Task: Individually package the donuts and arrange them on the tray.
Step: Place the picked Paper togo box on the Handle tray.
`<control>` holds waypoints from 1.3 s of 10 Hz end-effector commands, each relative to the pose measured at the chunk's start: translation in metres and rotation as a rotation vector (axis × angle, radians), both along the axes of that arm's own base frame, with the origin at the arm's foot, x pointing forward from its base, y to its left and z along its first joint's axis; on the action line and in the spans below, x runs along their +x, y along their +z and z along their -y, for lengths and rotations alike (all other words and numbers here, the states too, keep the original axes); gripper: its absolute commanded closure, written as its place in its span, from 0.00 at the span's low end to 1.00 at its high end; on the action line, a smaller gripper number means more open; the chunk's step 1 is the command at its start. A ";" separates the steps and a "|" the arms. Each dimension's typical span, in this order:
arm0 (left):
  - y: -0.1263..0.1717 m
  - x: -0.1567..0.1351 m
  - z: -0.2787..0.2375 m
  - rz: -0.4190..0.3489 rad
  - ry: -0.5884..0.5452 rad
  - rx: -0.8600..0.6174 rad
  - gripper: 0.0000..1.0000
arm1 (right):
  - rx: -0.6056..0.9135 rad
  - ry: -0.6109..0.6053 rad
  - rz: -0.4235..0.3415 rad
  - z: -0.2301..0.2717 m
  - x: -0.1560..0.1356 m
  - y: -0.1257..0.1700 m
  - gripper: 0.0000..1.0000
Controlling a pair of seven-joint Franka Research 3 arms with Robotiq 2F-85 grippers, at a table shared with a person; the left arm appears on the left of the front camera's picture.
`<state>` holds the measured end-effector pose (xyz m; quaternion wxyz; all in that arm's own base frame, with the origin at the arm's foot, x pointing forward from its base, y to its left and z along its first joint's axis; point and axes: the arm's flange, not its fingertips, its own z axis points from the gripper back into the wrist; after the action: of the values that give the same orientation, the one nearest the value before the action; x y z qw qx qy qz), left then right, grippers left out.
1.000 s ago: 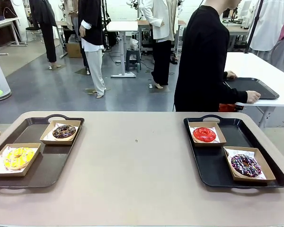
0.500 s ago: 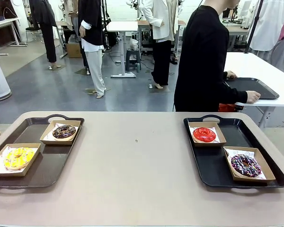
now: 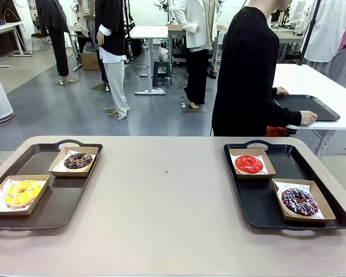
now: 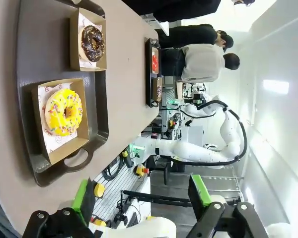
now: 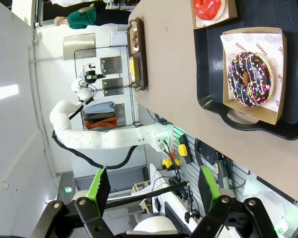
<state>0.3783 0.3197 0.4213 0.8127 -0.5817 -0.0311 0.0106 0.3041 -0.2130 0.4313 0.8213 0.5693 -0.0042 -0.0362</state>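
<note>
Two black trays lie on the tan table. The left tray (image 3: 55,202) holds the yellow donut (image 3: 22,192) and the chocolate donut (image 3: 78,160), each in its own brown box. On the right tray (image 3: 256,199) the red donut (image 3: 249,164) and the purple sprinkled donut (image 3: 299,202) are boxed the same way. My left gripper (image 4: 140,196) hangs open off the table's side, apart from the yellow donut (image 4: 63,112) and with nothing between its pads. My right gripper (image 5: 154,191) is open too, empty, clear of the purple donut (image 5: 251,79).
A person in black (image 3: 248,69) stands at the far side, turned away, with both hands on another black tray (image 3: 305,107) on a white table. The wide tan middle of my table (image 3: 167,190) separates the two trays. Other people stand farther back.
A small green-tipped thing at the far left edge of the front view has slipped out of the picture. Donuts, boxes and trays have not moved.
</note>
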 end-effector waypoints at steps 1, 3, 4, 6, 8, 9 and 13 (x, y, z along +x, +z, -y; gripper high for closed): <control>0.004 0.003 -0.005 0.055 -0.025 -0.017 0.02 | -0.005 0.003 -0.004 0.000 -0.002 0.000 0.06; 0.001 0.001 -0.002 0.008 -0.004 -0.002 0.02 | -0.005 0.003 -0.004 0.000 -0.002 0.000 0.06; 0.001 0.001 -0.002 0.008 -0.004 -0.002 0.02 | -0.005 0.003 -0.004 0.000 -0.002 0.000 0.06; 0.001 0.001 -0.002 0.008 -0.004 -0.002 0.02 | -0.005 0.003 -0.004 0.000 -0.002 0.000 0.06; 0.001 0.001 -0.002 0.008 -0.004 -0.002 0.02 | -0.005 0.003 -0.004 0.000 -0.002 0.000 0.06; 0.001 0.001 -0.002 0.008 -0.004 -0.002 0.02 | -0.005 0.003 -0.004 0.000 -0.002 0.000 0.06; 0.001 0.001 -0.002 0.008 -0.004 -0.002 0.02 | -0.005 0.003 -0.004 0.000 -0.002 0.000 0.06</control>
<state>0.3801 0.3214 0.4213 0.8109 -0.5842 -0.0348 0.0015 0.3041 -0.2130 0.4313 0.8213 0.5693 -0.0042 -0.0362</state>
